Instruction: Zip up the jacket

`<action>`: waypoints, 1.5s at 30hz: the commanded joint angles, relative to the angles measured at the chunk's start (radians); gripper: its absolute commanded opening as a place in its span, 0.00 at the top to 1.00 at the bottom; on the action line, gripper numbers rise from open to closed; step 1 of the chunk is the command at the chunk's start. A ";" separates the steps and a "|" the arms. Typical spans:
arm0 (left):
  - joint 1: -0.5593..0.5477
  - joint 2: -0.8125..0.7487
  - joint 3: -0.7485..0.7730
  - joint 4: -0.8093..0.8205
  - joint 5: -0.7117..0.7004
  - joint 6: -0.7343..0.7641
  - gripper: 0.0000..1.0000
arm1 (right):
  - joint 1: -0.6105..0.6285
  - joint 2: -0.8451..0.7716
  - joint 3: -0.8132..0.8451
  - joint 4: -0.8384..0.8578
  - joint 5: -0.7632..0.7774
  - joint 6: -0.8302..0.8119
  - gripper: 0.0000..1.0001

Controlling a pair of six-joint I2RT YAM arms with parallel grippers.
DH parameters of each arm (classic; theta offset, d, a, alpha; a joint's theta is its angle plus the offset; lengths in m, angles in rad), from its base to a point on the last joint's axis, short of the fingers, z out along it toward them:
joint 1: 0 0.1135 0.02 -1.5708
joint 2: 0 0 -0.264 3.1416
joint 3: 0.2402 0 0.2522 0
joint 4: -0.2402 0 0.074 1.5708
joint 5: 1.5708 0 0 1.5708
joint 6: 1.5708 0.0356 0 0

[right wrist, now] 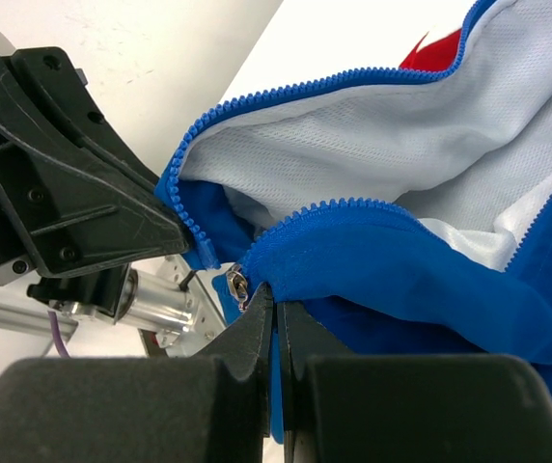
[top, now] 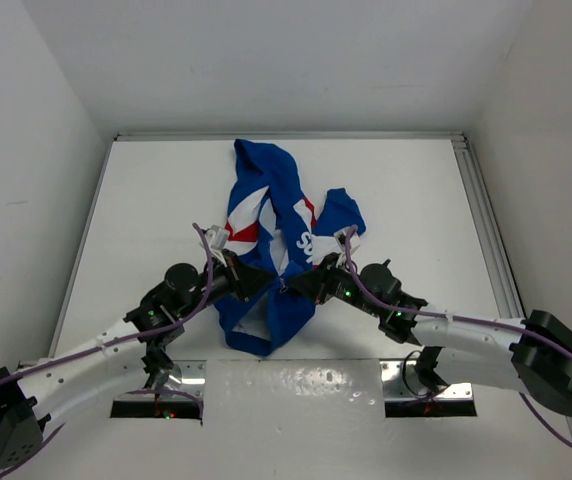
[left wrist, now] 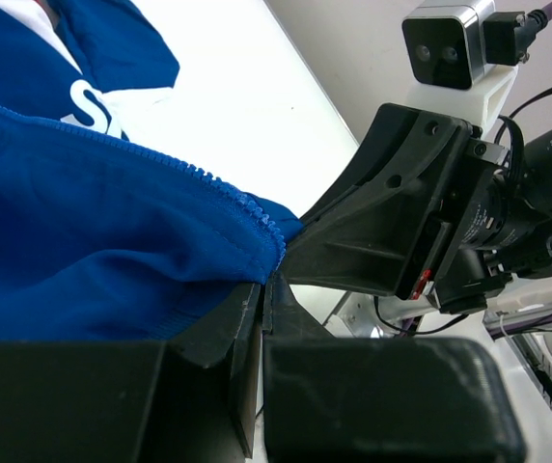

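The blue jacket (top: 266, 215), with red and white panels, lies bunched and open in the middle of the white table (top: 146, 200). My left gripper (top: 264, 282) is shut on the bottom corner of one front edge (left wrist: 257, 236), right at the end of its zipper teeth (left wrist: 208, 178). Facing it tip to tip, my right gripper (top: 293, 285) is shut on the other front edge (right wrist: 353, 251), just beside the metal zipper slider (right wrist: 240, 287). In the right wrist view the white mesh lining (right wrist: 372, 145) shows between the two separate zipper rows.
White walls enclose the table on three sides. A metal rail (top: 486, 230) runs along the table's right edge. A shiny strip (top: 296, 385) and both arm bases sit at the near edge. The jacket's sleeves (top: 341, 212) spread toward the back.
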State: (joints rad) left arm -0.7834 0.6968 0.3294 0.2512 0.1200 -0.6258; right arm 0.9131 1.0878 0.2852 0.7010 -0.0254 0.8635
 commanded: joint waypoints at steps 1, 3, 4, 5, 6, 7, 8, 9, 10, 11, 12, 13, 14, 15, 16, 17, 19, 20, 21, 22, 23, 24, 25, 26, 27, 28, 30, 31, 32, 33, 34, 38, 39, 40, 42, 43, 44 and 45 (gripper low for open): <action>0.006 0.001 0.030 0.069 0.029 0.003 1.00 | 0.000 -0.017 0.035 0.031 0.021 -0.018 1.00; 0.006 0.007 0.030 0.069 0.032 0.001 1.00 | 0.000 -0.017 0.035 0.034 0.019 -0.018 1.00; 0.006 0.009 0.030 0.069 0.030 0.001 1.00 | 0.000 -0.017 0.037 0.035 0.018 -0.020 1.00; 0.006 0.009 0.028 0.068 0.027 0.001 1.00 | 0.000 -0.017 0.037 0.035 0.016 -0.020 1.00; 0.006 0.009 0.028 0.069 0.027 0.000 1.00 | 0.000 -0.017 0.037 0.037 0.016 -0.020 1.00; 0.006 0.010 0.028 0.071 0.027 0.000 1.00 | 0.001 -0.016 0.037 0.037 0.016 -0.020 1.00; 0.006 0.012 0.028 0.071 0.027 0.000 1.00 | 0.000 -0.017 0.035 0.037 0.016 -0.018 1.00; 0.006 0.013 0.028 0.071 0.027 -0.002 1.00 | 0.000 -0.017 0.037 0.038 0.015 -0.018 1.00; 0.006 0.017 0.026 0.071 0.026 -0.002 1.00 | 0.000 -0.017 0.035 0.037 0.015 -0.018 1.00; 0.006 0.017 0.026 0.072 0.026 -0.002 1.00 | 0.000 -0.017 0.035 0.038 0.015 -0.020 1.00; 0.006 0.017 0.026 0.072 0.024 -0.002 1.00 | 0.000 -0.020 0.034 0.040 0.015 -0.018 1.00; 0.006 0.017 0.025 0.072 0.023 -0.002 1.00 | 0.000 -0.020 0.034 0.040 0.015 -0.020 1.00; 0.006 0.018 0.025 0.072 0.023 -0.002 1.00 | -0.002 -0.022 0.034 0.037 0.015 -0.018 1.00; 0.006 0.018 0.023 0.072 0.023 -0.002 1.00 | 0.000 -0.022 0.034 0.038 0.016 -0.020 1.00; 0.006 0.020 0.025 0.072 0.021 -0.002 1.00 | 0.000 -0.020 0.034 0.038 0.015 -0.018 1.00; 0.006 0.021 0.023 0.072 0.020 -0.002 1.00 | 0.000 -0.022 0.034 0.038 0.015 -0.018 1.00; 0.006 0.023 0.022 0.071 0.015 -0.003 1.00 | 0.000 -0.023 0.034 0.040 0.012 -0.021 1.00; 0.006 0.024 0.020 0.072 0.015 -0.003 1.00 | 0.000 -0.023 0.034 0.040 0.010 -0.020 1.00; 0.006 0.023 0.020 0.076 0.015 -0.003 1.00 | 0.000 -0.022 0.034 0.038 0.012 -0.020 1.00; 0.006 0.023 0.020 0.072 0.015 -0.003 1.00 | -0.002 -0.023 0.032 0.038 0.012 -0.020 1.00; 0.006 0.023 0.019 0.072 0.012 -0.003 1.00 | -0.002 -0.023 0.031 0.040 0.012 -0.020 1.00; 0.006 0.020 0.019 0.071 0.006 -0.003 1.00 | -0.002 -0.025 0.031 0.040 0.012 -0.020 1.00; 0.006 0.018 0.019 0.069 0.003 -0.003 1.00 | 0.000 -0.026 0.031 0.040 0.010 -0.021 1.00; 0.006 0.018 0.017 0.068 0.003 -0.002 1.00 | -0.002 -0.028 0.031 0.040 0.010 -0.021 1.00; 0.006 0.020 0.019 0.069 0.003 -0.002 1.00 | 0.000 -0.028 0.031 0.040 0.012 -0.021 1.00; 0.006 0.021 0.019 0.068 0.003 -0.002 1.00 | 0.000 -0.028 0.029 0.040 0.012 -0.021 1.00; 0.006 0.021 0.017 0.066 -0.002 -0.002 1.00 | -0.002 -0.028 0.031 0.040 0.012 -0.021 1.00; 0.006 0.020 0.017 0.065 -0.005 -0.002 1.00 | 0.000 -0.028 0.031 0.038 0.010 -0.021 1.00; 0.006 0.015 0.017 0.063 -0.009 -0.002 1.00 | 0.000 -0.029 0.029 0.038 0.010 -0.021 1.00; 0.006 0.015 0.017 0.063 -0.008 0.000 1.00 | 0.000 -0.031 0.029 0.037 0.012 -0.021 1.00; 0.006 0.015 0.019 0.063 -0.006 0.000 1.00 | 0.000 -0.031 0.029 0.035 0.013 -0.021 1.00; 0.006 0.004 0.019 0.056 -0.022 0.001 1.00 | 0.000 -0.029 0.029 0.032 0.010 -0.023 1.00; 0.006 0.000 0.019 0.056 -0.023 0.005 1.00 | 0.000 -0.031 0.026 0.032 0.010 -0.023 1.00; 0.006 -0.002 0.022 0.054 -0.025 0.006 1.00 | 0.000 -0.032 0.026 0.032 0.010 -0.021 1.00; 0.006 0.001 0.023 0.051 -0.026 0.008 1.00 | 0.000 -0.032 0.026 0.032 0.010 -0.020 1.00; 0.006 0.004 0.025 0.053 -0.025 0.008 1.00 | 0.000 -0.032 0.026 0.034 0.009 -0.021 1.00; 0.006 0.009 0.023 0.051 -0.026 0.006 1.00 | 0.000 -0.032 0.026 0.034 0.008 -0.020 1.00; 0.006 0.012 0.022 0.054 -0.025 0.006 1.00 | 0.000 -0.032 0.028 0.034 0.007 -0.020 1.00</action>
State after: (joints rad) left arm -0.7834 0.7132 0.3294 0.2642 0.0990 -0.6258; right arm 0.9131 1.0737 0.2852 0.6941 -0.0261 0.8566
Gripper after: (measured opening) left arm 0.008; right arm 0.002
